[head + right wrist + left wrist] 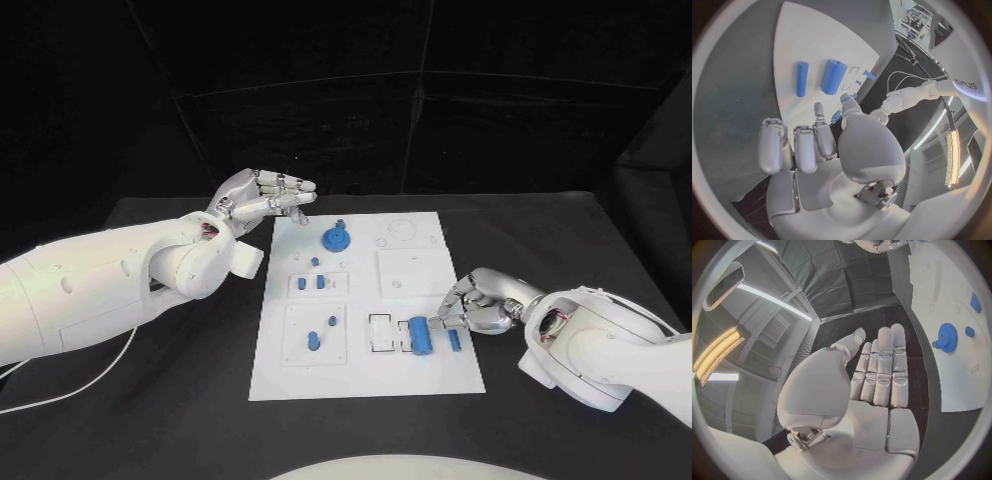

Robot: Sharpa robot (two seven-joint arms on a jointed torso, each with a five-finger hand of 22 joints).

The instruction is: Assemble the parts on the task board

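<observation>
A flat white rectangular task board [418, 375] is seen lying in the middle of the black table [144, 420]. On its far part a round blue toothed gear-like part [335, 239] is set, with a small blue piece just beyond it, and two short blue pegs [310, 283] are placed side by side in a square recess nearer the middle. Two small blue oblong pieces [323, 332] are seen in the near left recess. At the board's right edge a thick blue cylinder [421, 335] is laid beside a thinner blue rod [454, 339], the two close together but apart. The left hand [264, 203] is held above the table just off the board's far left corner, near the gear-like part; in the left wrist view its fingers [882, 371] are shown stretched out straight and pressed side by side, with nothing held. The right hand [479, 303] is lowered at the board's right edge, just beside the thinner rod; in the right wrist view its fingers [795, 150] are seen curled inward with nothing gripped, and both blue cylinders lie beyond the fingertips, untouched.
</observation>
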